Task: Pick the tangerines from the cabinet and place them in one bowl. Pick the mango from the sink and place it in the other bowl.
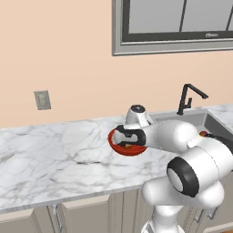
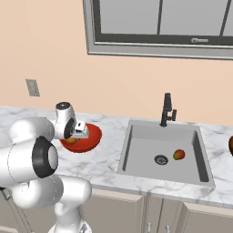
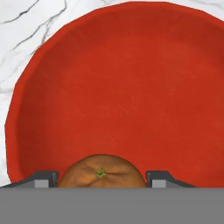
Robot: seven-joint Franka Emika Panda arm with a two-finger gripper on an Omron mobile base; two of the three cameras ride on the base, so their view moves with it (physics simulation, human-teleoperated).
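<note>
While the arm is reaching out low across the marble counter, the gripper is hanging right over the red bowl, and the fingers are clamping a tangerine between them, one tip pressing on each side of the fruit. Looking along the hand, the tangerine is showing its little green stem dimple, sitting snug between the two dark tips, with the glossy inside of the bowl spreading out beneath it. From the right base camera, the orange ball is peeking out just under the hand, at the near edge of the red bowl, though whether it is touching the bowl's floor is hard to call from here. From the left base camera, the bowl's rim is curving out from behind the wrist. Over to the side, the mango is lying in the sink, just beside the round drain, with the black faucet standing at the back edge. At the far edge of the counter beyond the sink, the dark brown bowl is just poking into the shot.
</note>
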